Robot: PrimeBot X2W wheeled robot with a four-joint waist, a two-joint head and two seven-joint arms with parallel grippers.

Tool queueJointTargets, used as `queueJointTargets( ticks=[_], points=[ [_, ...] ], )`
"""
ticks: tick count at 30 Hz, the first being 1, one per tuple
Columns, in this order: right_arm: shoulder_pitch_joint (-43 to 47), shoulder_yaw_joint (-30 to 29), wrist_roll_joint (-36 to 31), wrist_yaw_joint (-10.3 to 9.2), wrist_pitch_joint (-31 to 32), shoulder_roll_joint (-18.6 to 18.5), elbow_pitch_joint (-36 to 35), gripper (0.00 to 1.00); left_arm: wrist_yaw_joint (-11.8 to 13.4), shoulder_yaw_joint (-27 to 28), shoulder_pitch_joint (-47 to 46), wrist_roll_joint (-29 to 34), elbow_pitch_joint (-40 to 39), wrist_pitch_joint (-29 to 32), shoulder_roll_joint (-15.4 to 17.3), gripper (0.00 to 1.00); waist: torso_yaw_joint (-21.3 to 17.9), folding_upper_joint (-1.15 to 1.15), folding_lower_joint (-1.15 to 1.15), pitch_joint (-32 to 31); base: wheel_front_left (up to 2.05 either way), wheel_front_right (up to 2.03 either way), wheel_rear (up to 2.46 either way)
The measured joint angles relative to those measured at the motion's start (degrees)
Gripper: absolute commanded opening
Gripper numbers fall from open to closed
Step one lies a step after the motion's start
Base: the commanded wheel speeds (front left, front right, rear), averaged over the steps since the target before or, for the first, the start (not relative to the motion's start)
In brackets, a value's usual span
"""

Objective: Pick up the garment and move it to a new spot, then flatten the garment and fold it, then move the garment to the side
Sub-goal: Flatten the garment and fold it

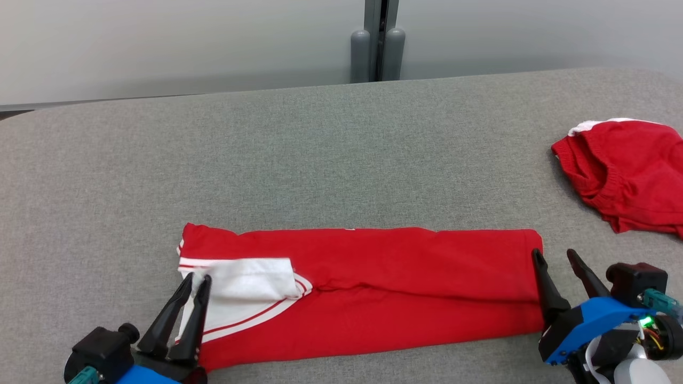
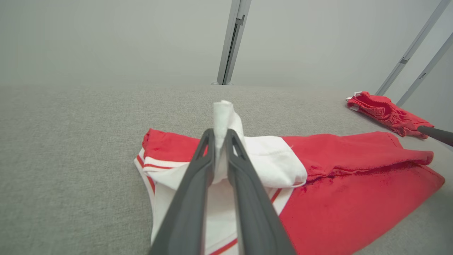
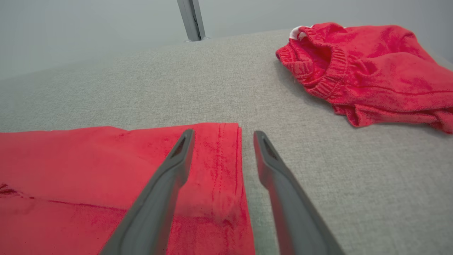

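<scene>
The garment (image 1: 373,282) is red with a white, red-striped sleeve. It lies folded into a long band across the near part of the grey table (image 1: 320,149). My left gripper (image 1: 196,278) is at the garment's left end, shut on a tuft of the white sleeve, which sticks up between its fingers (image 2: 219,132). My right gripper (image 1: 553,253) stands open at the garment's right end. One of its fingers is over the stitched hem (image 3: 226,159) and the other over bare table, with nothing pinched between them.
A second red piece of clothing (image 1: 629,170) lies crumpled at the table's far right, also seen in the right wrist view (image 3: 371,67). A grey post (image 1: 378,40) stands behind the table's back edge. Bare grey cloth stretches behind and to the left of the garment.
</scene>
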Motion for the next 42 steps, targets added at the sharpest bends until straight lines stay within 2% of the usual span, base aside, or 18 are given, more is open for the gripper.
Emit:
queueJointTargets(
  ticks=[4,9,14,22,28,33,34,35,36,37,38,42],
  points=[
    [2.3,-1.2,1.41,0.0,-0.57,0.07,-0.3,1.0,-0.01,1.2,3.13,0.3,-0.24,0.0,-0.2,1.0,0.03,0.0,0.0,-0.46,0.0,0.0,0.0],
    [3.04,-3.19,1.32,0.0,-0.94,0.07,-0.6,1.0,-0.09,6.27,5.49,0.8,-0.31,-0.01,-1.23,1.0,0.42,0.0,0.01,-0.92,0.0,0.0,0.0],
    [2.99,-4.22,0.13,0.0,-0.8,0.08,-0.19,1.0,0.26,12.17,5.67,6.31,1.32,-0.01,-4.11,1.0,1.26,0.0,0.01,-1.56,0.0,0.0,0.0],
    [2.8,-3.34,-0.68,0.0,0.1,0.09,2.5,1.0,3.8,14.96,3.42,11.98,1.53,-0.01,-9.62,1.0,2.79,0.0,0.01,-2.18,0.0,0.0,0.0],
    [2.26,-2.43,-2.31,0.0,0.64,0.09,8.44,1.0,7.11,16.38,2.93,12.78,1.32,-0.01,-13.18,1.0,3.49,0.0,0.01,-2.0,0.0,0.0,0.0],
    [-0.48,-0.26,-1.51,-0.01,0.79,-0.02,14.41,1.0,7.86,15.86,2.86,13.11,1.93,0.01,-14.18,1.0,3.83,0.0,0.01,-1.74,0.0,0.0,0.0],
    [-1.15,0.24,-1.14,-0.01,0.7,-0.09,15.38,0.91,8.13,15.66,2.83,13.29,2.05,0.04,-14.19,1.0,3.88,0.0,0.01,-1.7,0.0,0.0,0.0],
    [-1.8,0.71,-0.59,-0.03,0.56,-0.21,16.22,0.48,8.15,15.47,2.78,13.44,2.12,0.11,-14.17,1.0,3.91,0.0,0.01,-1.66,0.0,0.0,0.0],
    [-2.48,1.09,-0.2,-0.09,0.4,-0.24,16.9,0.35,8.18,15.36,2.72,13.54,2.13,0.12,-14.16,1.0,3.93,0.0,0.0,-1.62,0.0,0.0,0.0],
    [-3.15,1.41,0.07,-0.09,0.0,-0.23,17.38,0.13,8.49,15.36,2.7,13.62,2.12,0.2,-14.18,1.0,3.9,0.0,0.01,-1.58,0.0,0.0,0.0],
    [-3.77,1.52,-0.02,-0.09,-0.29,-0.19,17.86,0.0,8.67,15.38,2.7,13.68,2.09,0.2,-14.17,1.0,3.8,0.0,0.01,-1.53,0.0,0.0,0.0],
    [-6.66,-0.75,-2.18,0.02,-1.52,0.36,18.26,0.0,8.75,14.91,2.56,13.68,1.48,0.34,-14.17,1.0,2.94,0.0,0.02,-1.49,0.0,0.0,0.0]
  ],
)
